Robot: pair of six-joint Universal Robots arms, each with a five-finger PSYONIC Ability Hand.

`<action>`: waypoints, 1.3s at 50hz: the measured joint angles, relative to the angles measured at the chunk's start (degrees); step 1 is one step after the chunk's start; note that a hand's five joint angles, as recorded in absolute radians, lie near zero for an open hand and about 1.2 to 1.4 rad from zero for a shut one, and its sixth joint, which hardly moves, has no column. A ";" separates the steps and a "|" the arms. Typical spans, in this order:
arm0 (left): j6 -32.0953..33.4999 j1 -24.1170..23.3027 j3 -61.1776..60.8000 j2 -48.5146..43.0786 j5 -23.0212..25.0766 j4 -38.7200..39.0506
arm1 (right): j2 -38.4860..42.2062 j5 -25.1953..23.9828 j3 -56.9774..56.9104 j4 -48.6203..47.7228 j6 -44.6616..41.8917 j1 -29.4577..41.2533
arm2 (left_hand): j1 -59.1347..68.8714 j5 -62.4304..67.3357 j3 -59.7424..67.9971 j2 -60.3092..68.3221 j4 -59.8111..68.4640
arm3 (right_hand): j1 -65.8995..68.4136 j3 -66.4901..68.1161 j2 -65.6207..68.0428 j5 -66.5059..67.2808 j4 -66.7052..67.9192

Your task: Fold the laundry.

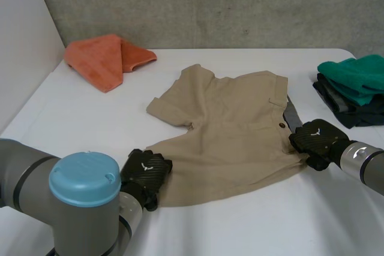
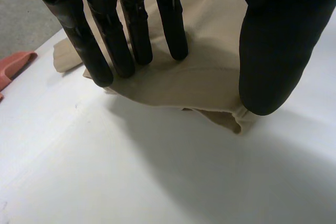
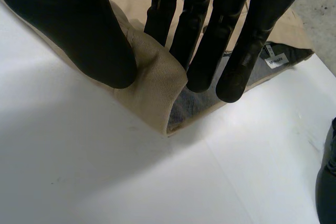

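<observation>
On the near left corner of the beige garment (image 1: 228, 130) (image 2: 199, 82) (image 3: 157, 77), my left hand (image 1: 146, 172) (image 2: 278, 51) is pressing down. Its fingers (image 2: 110, 40) are lying straight with their tips on the cloth, and the thumb is bearing on the hem just beside them, with nothing curled round the fabric. The garment is lying spread across the middle of the white desk (image 1: 78, 124). At its right edge my right hand (image 1: 317, 139) (image 3: 79, 30) is pinching a raised fold of cloth between thumb and fingers (image 3: 210, 40). The grey lining (image 3: 210, 100) and a small white label (image 3: 276, 60) are showing under the fingertips. An orange towel (image 1: 105, 58) (image 2: 13, 66) is sitting at the far left. A green cloth (image 1: 357, 76) is resting on a dark stack (image 1: 354, 109) at the far right, well apart from the garment.
</observation>
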 measured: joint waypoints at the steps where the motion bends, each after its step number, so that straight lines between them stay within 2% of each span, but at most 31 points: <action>1: 0.00 0.00 0.08 -0.24 -0.01 0.04 | 0.00 0.00 0.02 -0.01 0.00 0.00 | 0.00 0.01 0.00 0.00 0.00 | 0.00 0.00 0.00 0.00 0.00; 4: 0.01 -0.02 0.49 -1.41 -0.08 0.27 | 0.00 0.01 0.10 -0.03 0.00 0.00 | 0.00 0.11 0.00 0.00 0.05 | 0.00 0.00 0.00 0.00 0.00; 7: 0.01 -0.04 0.83 -2.28 -0.16 0.48 | 0.00 0.04 0.22 -0.04 0.00 0.00 | 8.31 8.58 7.54 8.17 8.32 | 0.00 0.00 0.00 0.00 0.00; 10: 0.01 -0.12 1.07 -2.83 -0.22 0.74 | 0.00 0.07 0.30 -0.04 0.00 0.00 | 8.31 8.58 7.54 8.17 8.32 | 0.00 0.00 0.00 0.01 0.00; 11: 0.01 -0.18 1.14 -2.90 -0.27 0.91 | 0.00 0.14 0.40 -0.04 0.01 0.00 | 25.24 28.12 27.44 28.86 28.39 | 0.00 0.00 0.00 0.15 0.00; 12: 0.01 -0.23 1.18 -2.87 -0.32 1.11 | 0.00 0.19 0.43 -0.04 0.01 -0.01 | 27.21 33.55 33.15 34.04 34.26 | 0.00 0.00 0.00 0.18 0.00; 22: 0.05 -0.58 0.80 2.00 -0.77 2.04 | -2.19 1.25 1.41 1.93 -0.31 -0.24 | 28.55 35.53 35.51 36.68 36.98 | 0.00 0.17 0.00 0.19 0.00; 26: 0.49 -0.61 -0.01 6.91 -0.62 0.48 | -5.98 1.48 2.29 7.09 -1.09 -0.40 | 28.56 35.53 35.51 36.69 37.00 | 0.00 0.17 0.00 0.19 0.00; 29: 0.86 -0.64 -0.65 10.43 -0.33 -2.12 | -9.56 1.50 2.72 12.48 -2.04 -0.85 | 28.56 35.53 35.52 36.69 37.18 | 0.00 0.17 0.00 0.19 0.00; 35: 2.17 -0.62 -1.52 18.21 1.63 -13.51 | -19.68 1.46 4.13 28.17 -8.00 -3.90 | 28.56 35.53 35.52 36.69 37.19 | 0.00 0.17 0.00 0.19 0.01; 41: 3.79 -0.52 -1.84 23.95 7.39 -26.86 | -28.20 0.82 5.93 43.23 -19.91 -9.69 | 28.56 35.53 35.52 36.69 37.19 | 0.00 0.17 0.00 0.19 0.01; 44: 4.19 -0.01 -1.64 25.22 10.25 -30.04 | -30.41 0.07 6.65 46.81 -23.33 -11.70 | 28.55 35.53 35.87 36.92 37.20 | 0.00 0.17 0.00 0.19 0.02; 47: 4.33 0.61 -1.32 25.01 11.34 -29.86 | -30.78 -0.37 6.88 46.79 -23.55 -12.15 | 28.55 35.53 35.87 36.95 37.20 | 0.00 0.16 0.00 0.19 0.02; 55: 4.41 4.81 6.70 12.88 11.22 -14.25 | -22.53 0.56 2.98 32.32 -11.49 -6.29 | 29.10 35.53 35.87 36.95 37.21 | 1.50 0.17 0.00 0.19 0.02; 56: 4.41 4.81 6.70 12.88 11.22 -14.25 | -22.53 0.56 2.98 32.32 -11.49 -6.29 | 29.10 35.53 35.87 36.95 37.21 | 1.50 0.17 0.00 0.19 0.02; 57: 4.40 5.47 10.07 9.04 10.50 -10.32 | -18.79 2.24 0.67 27.97 -7.53 -3.49 | 29.10 35.53 35.87 36.95 37.21 | 1.78 0.17 0.00 0.19 0.02; 60: 4.40 5.93 14.10 4.91 9.56 -6.83 | -16.79 3.43 -0.75 25.73 -5.58 -2.00 | 29.11 35.53 35.87 36.95 37.22 | 1.78 0.17 0.00 0.19 0.02; 63: 4.48 6.34 22.59 -3.01 7.30 -2.87 | -9.65 9.54 -6.85 17.78 0.18 2.80 | 29.22 35.53 35.87 36.95 37.22 | 1.78 0.17 0.00 0.47 0.03; 65: 4.63 6.44 26.30 -6.27 6.37 -1.97 | -7.48 11.69 -8.87 15.37 1.56 4.02 | 29.39 35.53 35.87 36.95 37.22 | 1.78 0.17 0.00 0.54 0.03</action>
